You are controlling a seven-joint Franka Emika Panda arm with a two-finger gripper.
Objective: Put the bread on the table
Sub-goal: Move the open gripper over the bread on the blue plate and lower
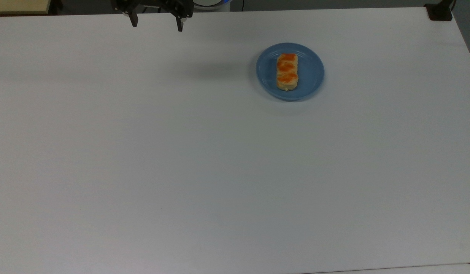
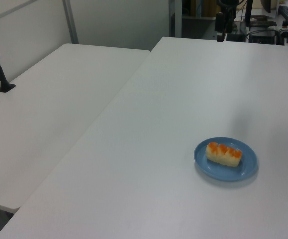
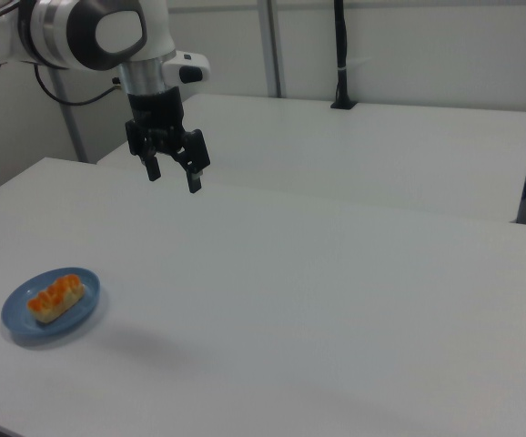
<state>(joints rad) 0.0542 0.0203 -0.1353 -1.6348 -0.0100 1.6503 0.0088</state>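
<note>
So the bread [image 1: 287, 71] is sitting on the blue plate [image 1: 311, 74], lying flat across the middle of it with the three orange-red bumps facing up. It's a lot narrower than the plate, so there's blue rim showing all the way round. In the top view the loaf runs lengthwise up and down the frame; in the left view you see it side-on, and in the right view it sits at a slant on the plate.

The plate itself is on the white table [image 1: 181, 171], toward the top view's upper right, with loads of bare tabletop around it.

The tool [image 1: 156, 21] is well apart from the plate, off to the plate's left in the top view and up near the far table edge. In the right view it hangs in the air above the table, pointing down, up and to the right of the plate. Its two fingers [image 3: 195, 181] are spread apart with nothing between them. There's a soft shadow on the table just left of the plate in the top view.

A second white table [image 2: 44, 114] stands just beside the main one, on the far side from the plate in the right view, with a black post [image 3: 340, 55] standing on it.
</note>
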